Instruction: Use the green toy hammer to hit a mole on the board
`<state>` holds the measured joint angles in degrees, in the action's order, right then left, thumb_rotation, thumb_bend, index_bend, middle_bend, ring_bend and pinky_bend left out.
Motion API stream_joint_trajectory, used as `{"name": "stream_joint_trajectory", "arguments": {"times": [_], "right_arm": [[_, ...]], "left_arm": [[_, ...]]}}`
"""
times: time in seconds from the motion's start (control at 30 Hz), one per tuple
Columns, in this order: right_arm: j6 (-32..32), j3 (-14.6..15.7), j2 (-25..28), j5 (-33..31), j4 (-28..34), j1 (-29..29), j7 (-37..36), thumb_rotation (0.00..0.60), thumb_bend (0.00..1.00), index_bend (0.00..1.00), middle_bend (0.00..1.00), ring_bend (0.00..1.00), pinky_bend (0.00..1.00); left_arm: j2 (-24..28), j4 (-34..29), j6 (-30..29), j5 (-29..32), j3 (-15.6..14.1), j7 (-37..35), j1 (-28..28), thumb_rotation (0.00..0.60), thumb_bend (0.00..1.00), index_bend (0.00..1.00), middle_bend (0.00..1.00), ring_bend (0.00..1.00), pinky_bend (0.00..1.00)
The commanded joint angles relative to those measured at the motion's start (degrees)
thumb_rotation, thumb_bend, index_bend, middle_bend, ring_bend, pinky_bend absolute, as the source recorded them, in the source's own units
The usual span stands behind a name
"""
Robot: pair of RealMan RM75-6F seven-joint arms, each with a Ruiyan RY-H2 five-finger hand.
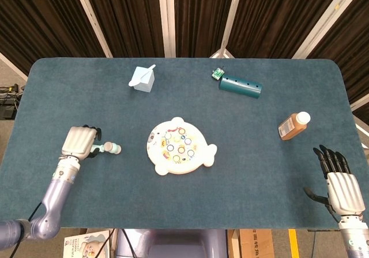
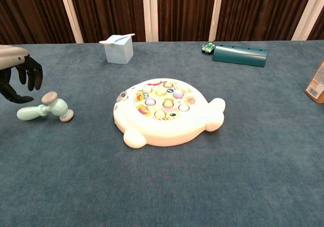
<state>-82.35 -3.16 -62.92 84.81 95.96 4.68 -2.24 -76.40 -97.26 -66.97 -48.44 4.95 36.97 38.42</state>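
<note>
The pale green toy hammer (image 2: 45, 108) lies on the blue cloth, its head toward the board; the head view shows the hammer (image 1: 109, 148) left of the board. My left hand (image 2: 16, 76) hovers just left of the handle, fingers hanging apart and holding nothing; seen from above, the left hand (image 1: 79, 141) covers the handle end. The white whale-shaped mole board (image 1: 180, 146) sits mid-table, and the chest view shows the board (image 2: 167, 133) with several coloured moles on top. My right hand (image 1: 339, 180) hovers open at the table's near right edge, far from both.
A pale blue carton (image 1: 142, 78) stands behind the board. A teal cylinder (image 1: 240, 86) with a small green toy (image 1: 217, 72) lies at the back right. A brown bottle (image 1: 293, 125) lies at the right, also at the chest view's right edge.
</note>
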Motion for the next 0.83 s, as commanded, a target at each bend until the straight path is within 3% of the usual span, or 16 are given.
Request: {"name": "stream_joint_trajectory", "arguments": {"times": [0.03,0.23,0.37,0.5,0.6,0.67,0.83], "right_arm": [[-0.1,0.0,0.0,0.1,0.0,0.0,0.1,0.6,0.19,0.0,0.0,0.0,0.0],[-0.4,0.1,-0.1,0.6,-0.2,0.0,0.3,0.6,0.19,0.0,0.0,0.0,0.0],[-0.5,0.1,-0.1,0.7,-0.4,-0.1,0.5,0.6,0.19,0.0,0.0,0.0,0.0],[-0.5,0.2,-0.1,0.8,-0.3,-0.1,1.0,0.6,0.19,0.0,0.0,0.0,0.0],[-0.3,0.4,-0.2,1.2,-0.4,0.1,2.8,0.6,0.19,0.0,0.0,0.0,0.0],[-0.5,0.7,-0.5,1.9,-0.5,0.1,4.2,0.6,0.19,0.0,0.0,0.0,0.0],[-1.2,0.7,-0.8,2.2,-0.4,-0.1,4.9,0.6,0.19,0.0,0.0,0.0,0.0]], "left_arm": [[2.1,-2.4,-2.0,-1.9,-0.1,-2.4,-1.9,0.6,0.41,0.48,0.43,0.37,0.49],[4.5,-7.5,-11.8,-10.6,-2.6,-7.8,-8.8,0.6,0.37,0.42,0.36,0.33,0.43],[5.8,-8.4,-18.0,-18.8,-6.5,-11.1,-13.7,0.6,0.23,0.18,0.16,0.15,0.24],[6.7,-7.1,-23.4,-26.2,-10.0,-13.0,-17.8,0.6,0.12,0.01,0.01,0.01,0.08],[6.6,-3.0,-30.5,-33.7,-13.1,-15.5,-22.9,0.6,0.1,0.0,0.0,0.0,0.03],[6.9,0.0,-34.7,-35.4,-15.2,-18.7,-27.4,0.6,0.09,0.0,0.0,0.0,0.01],[8.0,1.8,-35.0,-34.4,-14.6,-23.3,-30.4,0.6,0.09,0.0,0.0,0.0,0.0]]}}
